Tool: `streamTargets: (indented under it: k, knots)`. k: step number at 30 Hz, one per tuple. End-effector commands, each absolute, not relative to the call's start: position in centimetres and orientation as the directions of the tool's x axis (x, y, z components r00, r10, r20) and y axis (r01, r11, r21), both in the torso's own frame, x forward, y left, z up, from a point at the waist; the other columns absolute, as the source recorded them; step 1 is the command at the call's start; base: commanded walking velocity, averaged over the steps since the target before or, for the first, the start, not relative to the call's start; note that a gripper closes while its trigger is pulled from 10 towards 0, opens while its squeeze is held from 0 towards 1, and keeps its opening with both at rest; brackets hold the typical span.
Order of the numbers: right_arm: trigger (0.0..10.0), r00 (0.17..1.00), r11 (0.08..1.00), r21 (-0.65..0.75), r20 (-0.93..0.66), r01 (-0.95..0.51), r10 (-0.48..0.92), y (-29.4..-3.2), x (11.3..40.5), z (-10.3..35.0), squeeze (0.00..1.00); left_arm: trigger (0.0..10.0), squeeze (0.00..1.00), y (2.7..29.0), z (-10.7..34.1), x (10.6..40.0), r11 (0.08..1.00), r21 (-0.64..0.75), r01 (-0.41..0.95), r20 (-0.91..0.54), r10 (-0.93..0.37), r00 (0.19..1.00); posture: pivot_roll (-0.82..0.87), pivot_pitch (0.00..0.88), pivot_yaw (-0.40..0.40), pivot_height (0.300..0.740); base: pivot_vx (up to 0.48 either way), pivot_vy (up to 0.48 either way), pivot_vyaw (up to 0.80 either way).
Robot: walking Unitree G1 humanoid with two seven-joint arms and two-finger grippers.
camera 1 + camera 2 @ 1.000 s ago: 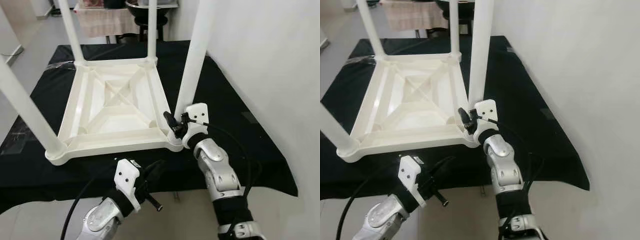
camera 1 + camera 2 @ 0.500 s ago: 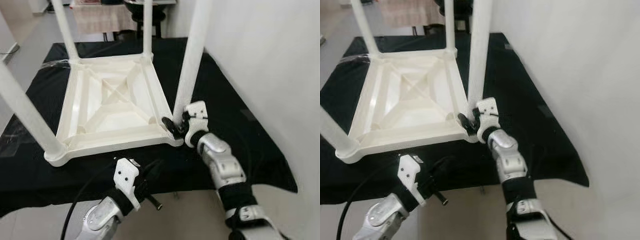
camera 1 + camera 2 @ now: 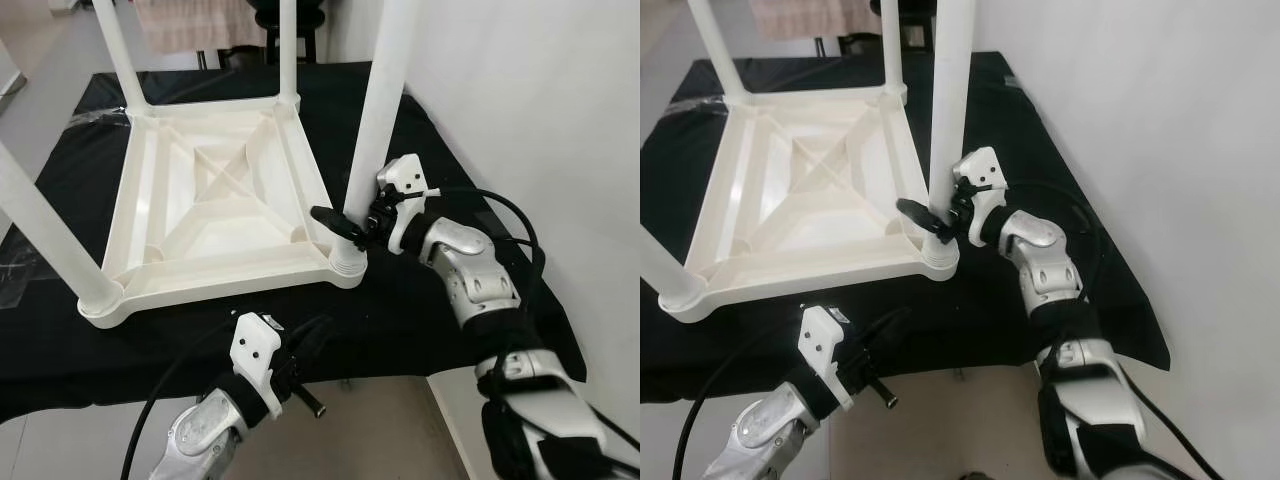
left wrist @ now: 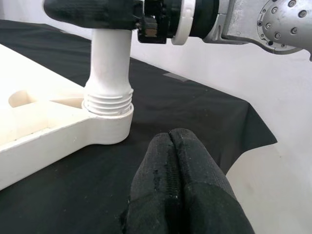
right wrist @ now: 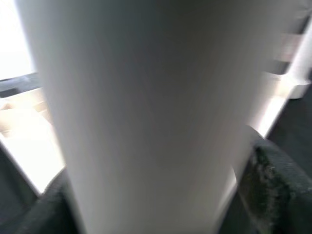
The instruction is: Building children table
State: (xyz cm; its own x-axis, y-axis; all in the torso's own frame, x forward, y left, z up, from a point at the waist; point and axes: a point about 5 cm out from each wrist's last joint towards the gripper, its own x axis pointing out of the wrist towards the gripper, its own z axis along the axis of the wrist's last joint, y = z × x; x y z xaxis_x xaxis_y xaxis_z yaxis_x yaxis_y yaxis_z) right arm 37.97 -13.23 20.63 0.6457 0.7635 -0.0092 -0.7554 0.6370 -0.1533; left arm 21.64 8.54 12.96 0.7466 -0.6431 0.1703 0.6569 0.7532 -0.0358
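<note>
On a black cloth (image 3: 420, 300) spread over a raised surface, beside a white wall (image 3: 540, 110), a white plastic children table (image 3: 215, 215) lies upside down with its ribbed underside facing up and its legs pointing upward. The right gripper (image 3: 347, 222) is at the near right corner of the table, its jaws grasping the near right leg (image 3: 375, 120) just above the threaded collar where that leg meets the corner socket; one black finger crosses the front of the leg and the other sits on its far side. In the right wrist view the leg (image 5: 146, 112) stands between the dark pads (image 5: 273, 180). The silver right arm (image 3: 475, 285) reaches in from the right, with black cables looping over it. The left gripper (image 3: 305, 345) hovers low at the near edge of the cloth, apart from the table, its jaws clenched together on nothing, as the left wrist view shows with the two fingertips (image 4: 168, 161) pressed side by side. A near left leg (image 3: 45, 225) stands in its own socket, and two far legs rise at the back.
</note>
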Motion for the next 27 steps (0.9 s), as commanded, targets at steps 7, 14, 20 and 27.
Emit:
streamTargets:
  k: [7, 14, 20, 27]
  knots:
    - [0.0, 0.548, 0.537, -0.136, -0.059, -0.832, 0.834, -14.1, 37.9, 20.2, 0.0, 10.0, 0.0, 8.4, 12.7, 21.7, 0.756, -0.044, 0.653, 0.16, -0.64, 0.752, 0.09, 0.093, -0.061, 0.74, 0.0, 0.0, 0.0]
    - [0.0, 0.546, 0.537, -0.113, -0.077, -0.836, 0.834, -14.8, 37.2, 18.3, 0.0, 10.0, 0.0, 8.3, 12.4, 21.4, 0.753, -0.047, 0.657, 0.155, -0.644, 0.749, 0.09, 0.091, -0.063, 0.74, 0.0, 0.0, 0.0]
    - [0.0, 0.944, 0.95, -0.06, -0.148, -0.308, 0.297, -13.3, 33.5, 12.5, 0.0, 10.0, 0.0, 8.8, 12.7, 21.2, 0.755, -0.045, 0.654, 0.158, -0.641, 0.751, 0.09, 0.113, -0.069, 0.74, 0.0, 0.0, 0.0]
    - [0.0, 0.897, 0.898, -0.063, -0.117, -0.436, 0.427, -9.4, 31.7, 12.6, 0.0, 10.0, 0.0, 8.7, 12.7, 21.3, 0.753, -0.048, 0.657, 0.154, -0.644, 0.749, 0.07, 0.109, -0.046, 0.74, 0.0, 0.0, 0.0]
